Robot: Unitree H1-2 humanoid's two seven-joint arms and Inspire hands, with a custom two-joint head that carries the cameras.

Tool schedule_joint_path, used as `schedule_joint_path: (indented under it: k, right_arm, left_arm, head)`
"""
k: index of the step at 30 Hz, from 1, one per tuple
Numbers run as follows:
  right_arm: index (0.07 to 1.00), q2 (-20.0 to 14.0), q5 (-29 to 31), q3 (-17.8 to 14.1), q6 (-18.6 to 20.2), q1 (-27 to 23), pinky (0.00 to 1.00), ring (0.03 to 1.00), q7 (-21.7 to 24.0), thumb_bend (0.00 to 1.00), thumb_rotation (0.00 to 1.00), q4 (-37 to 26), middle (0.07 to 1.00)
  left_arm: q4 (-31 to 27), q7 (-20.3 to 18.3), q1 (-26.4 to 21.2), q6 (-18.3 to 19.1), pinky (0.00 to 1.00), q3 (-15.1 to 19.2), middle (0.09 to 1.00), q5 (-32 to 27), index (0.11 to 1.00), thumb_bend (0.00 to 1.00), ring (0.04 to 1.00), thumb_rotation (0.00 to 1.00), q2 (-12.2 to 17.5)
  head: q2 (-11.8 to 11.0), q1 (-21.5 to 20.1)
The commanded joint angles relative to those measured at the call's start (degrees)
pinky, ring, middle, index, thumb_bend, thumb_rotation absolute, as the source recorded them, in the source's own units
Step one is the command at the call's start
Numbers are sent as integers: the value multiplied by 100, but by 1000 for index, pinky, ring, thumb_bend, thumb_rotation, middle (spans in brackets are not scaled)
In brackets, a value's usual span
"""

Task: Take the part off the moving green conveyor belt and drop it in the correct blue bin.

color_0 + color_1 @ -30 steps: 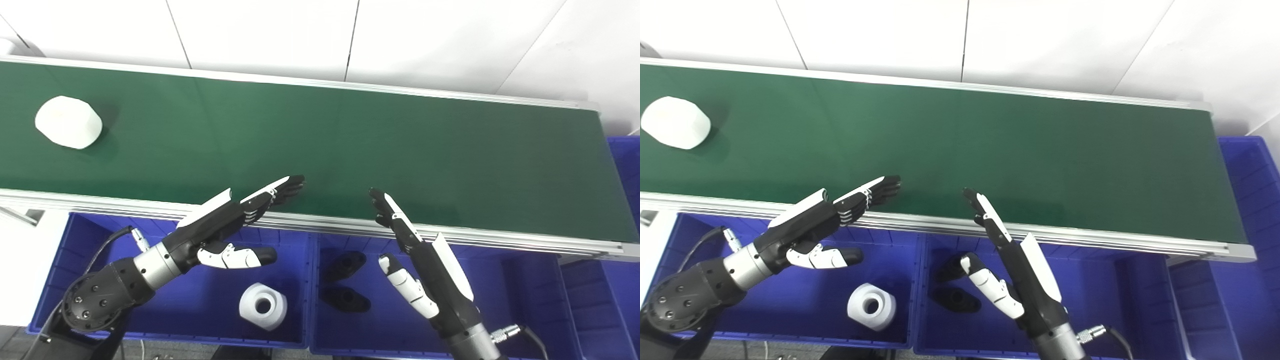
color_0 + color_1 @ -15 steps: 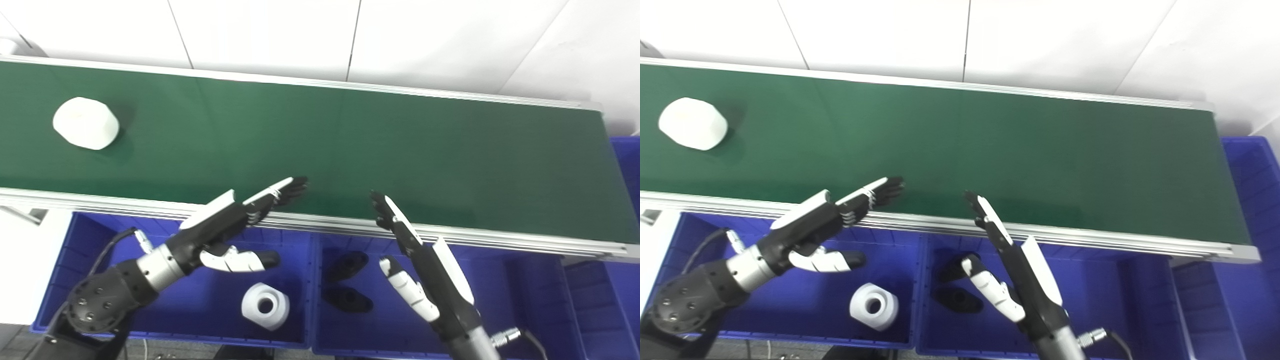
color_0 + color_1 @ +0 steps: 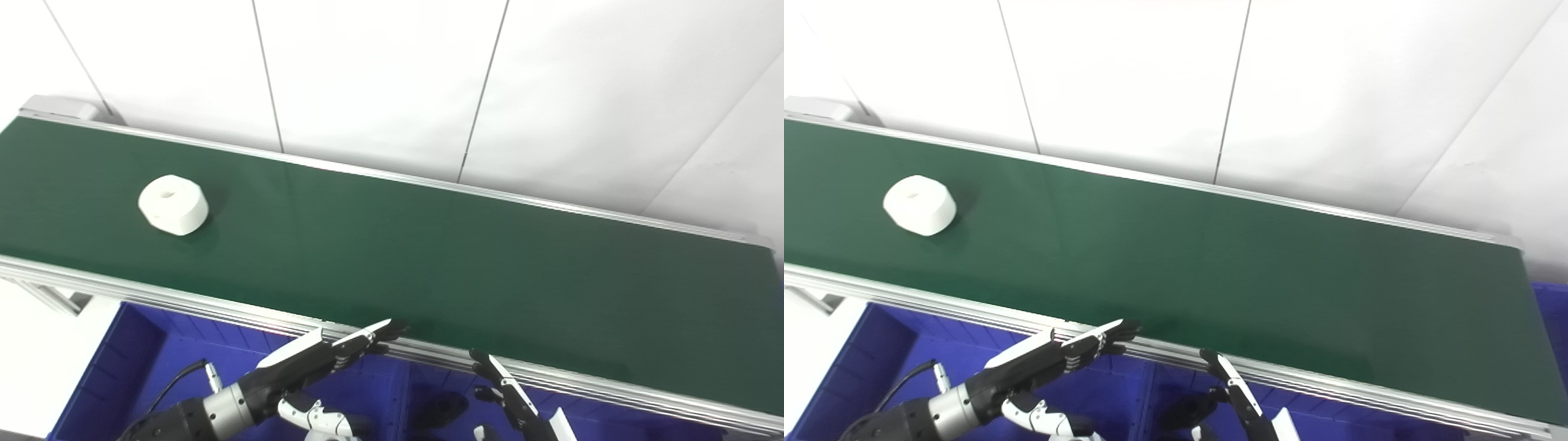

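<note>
A white rounded part (image 3: 173, 204) with a small hole in its top lies on the green conveyor belt (image 3: 429, 245), towards the left end. My left hand (image 3: 318, 361) is open, fingers stretched flat over the belt's near rail, far to the right of the part. My right hand (image 3: 511, 398) is also open and holds nothing, its fingertips pointing up at the near rail; its lower portion is cut off by the picture's bottom edge. Blue bins (image 3: 141, 349) sit below the rail, mostly out of view.
A dark part (image 3: 444, 405) shows in the bin between the two hands. An aluminium rail (image 3: 184, 300) borders the belt's near side. A white panelled wall (image 3: 392, 79) rises behind the belt. A white surface (image 3: 30, 343) lies at the lower left.
The camera has tilted up, so hands and bins have dropped towards the bottom edge. The white part has travelled right along the belt. Both hands keep the same open pose.
</note>
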Motion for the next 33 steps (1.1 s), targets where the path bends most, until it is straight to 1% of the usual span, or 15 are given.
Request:
schedule_joint_path:
  k: [1,6,10,13,18,20,21,24,25,27,28,30,32,33]
  right_arm:
    - [928,-8,-25,7,-270,47,795,905,-36,363,850,-219,943]
    - [929,-9,-38,-8,-297,34,795,904,-49,367,859,-212,942]
    - [930,-12,-21,-15,-297,2,799,904,-41,376,872,-207,941]
    - [931,-18,-30,-24,-292,-20,803,906,-40,384,876,-192,941]
    - [930,-26,-10,-29,-291,-56,799,904,-27,385,881,-181,940]
    - [929,-34,10,-36,-312,-63,801,906,-32,386,875,-167,939]
    - [929,-36,7,-36,-312,-64,800,905,-32,381,872,-171,939]
    - [929,-36,9,-20,-283,-74,799,903,-19,377,870,-179,940]
    - [928,-34,-5,-14,-280,-74,799,902,-20,375,868,-180,940]
    - [927,-22,-22,-4,-266,-68,795,900,-21,369,860,-193,940]
    - [926,-18,-29,-1,-265,-64,792,898,-24,362,854,-196,940]
    - [927,-17,-23,-1,-277,-59,795,901,-31,359,850,-183,942]
    - [927,-23,-17,-5,-292,-56,797,903,-37,361,851,-162,942]
    - [927,-26,-21,-7,-294,-55,795,902,-38,360,851,-157,942]
  left_arm:
    - [-218,45,-79,-187,957,26,1000,-9,1000,461,1000,425,43]
    - [-266,50,-116,-133,962,53,1000,-40,1000,478,1000,451,61]
    - [-335,94,-184,-178,972,116,1000,34,1000,475,1000,463,75]
    - [-455,159,-274,-287,960,208,1000,279,1000,458,1000,465,116]
    - [-753,276,-554,-340,985,473,1000,635,1000,456,1000,467,251]
    - [-842,311,-653,-343,991,563,1000,732,1000,442,1000,505,299]
    - [-930,352,-731,-347,996,673,1000,829,1000,441,1000,576,356]
    - [-1148,524,-939,-404,995,1010,1000,1119,1000,436,1000,640,459]
    - [-1205,581,-1000,-442,991,1114,1000,1260,1000,417,1000,640,482]
    - [-1298,700,-1129,-515,986,1314,1000,1501,1000,381,1000,570,526]
    - [-1342,756,-1210,-528,987,1414,1000,1625,1000,385,1000,500,555]
    - [-1407,835,-1375,-512,995,1580,1000,1827,1000,418,1000,468,621]
    - [-1451,903,-1571,-489,998,1757,1000,2045,1000,432,1000,466,706]
    - [-1464,933,-1651,-484,1000,1832,1000,2142,1000,471,1000,444,740]
  head:
    - [-2,6]
    - [13,-1]
    - [-2,11]
    - [-15,12]
    - [-38,73]
    - [-49,102]
    - [-50,98]
    - [-47,85]
    - [-47,85]
    - [-38,83]
    - [-35,87]
    - [-28,87]
    - [-22,86]
    - [-22,86]
